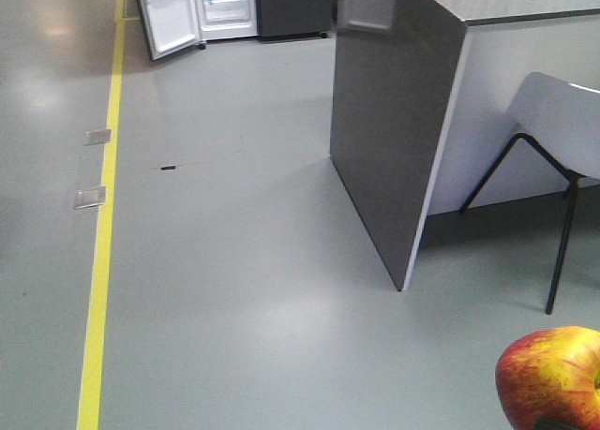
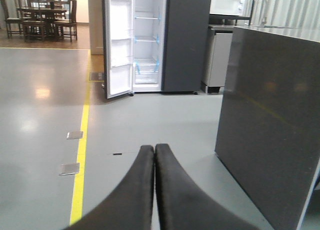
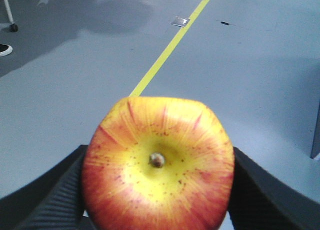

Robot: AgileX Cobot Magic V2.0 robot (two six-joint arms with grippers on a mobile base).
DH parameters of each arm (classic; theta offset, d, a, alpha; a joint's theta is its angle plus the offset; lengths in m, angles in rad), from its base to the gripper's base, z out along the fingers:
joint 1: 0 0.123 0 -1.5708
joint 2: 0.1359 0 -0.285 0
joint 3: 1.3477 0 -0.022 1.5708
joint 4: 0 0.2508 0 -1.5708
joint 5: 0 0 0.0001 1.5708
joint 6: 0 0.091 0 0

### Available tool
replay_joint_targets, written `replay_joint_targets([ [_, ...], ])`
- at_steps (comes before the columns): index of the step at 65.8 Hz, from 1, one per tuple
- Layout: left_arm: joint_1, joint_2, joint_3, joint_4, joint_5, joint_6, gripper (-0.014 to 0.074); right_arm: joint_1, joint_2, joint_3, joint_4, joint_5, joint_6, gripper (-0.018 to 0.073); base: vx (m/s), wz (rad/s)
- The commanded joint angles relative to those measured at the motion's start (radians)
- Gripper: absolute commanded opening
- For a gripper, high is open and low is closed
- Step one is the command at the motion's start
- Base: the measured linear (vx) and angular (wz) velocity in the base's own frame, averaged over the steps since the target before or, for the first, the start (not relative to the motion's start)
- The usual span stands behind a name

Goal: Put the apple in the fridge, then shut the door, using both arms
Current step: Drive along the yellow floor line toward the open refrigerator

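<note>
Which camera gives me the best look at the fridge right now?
The left wrist view: the fridge shows nearly whole, door open, shelves visible. The front view catches only its bottom part at the top edge. The right wrist view misses it; the apple fills that frame.

grey floor (image 1: 234,289), yellow line (image 1: 98,289), two metal plates (image 1: 91,198), fridge (image 2: 187,39) at far end

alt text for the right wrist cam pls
A red-and-yellow apple fills the foreground, stem dimple facing the camera, clamped between the black fingers of the right gripper. Behind it lies grey floor crossed by a yellow line.
</note>
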Motion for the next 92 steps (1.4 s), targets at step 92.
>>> replay_joint_targets([
  [92,-0.001,-0.015,0.029,-0.004,-0.072,-0.007,-0.0006,-0.001,0.006,-0.025,0.021,-0.069,-0.002,0.0365,0.08,0.21],
])
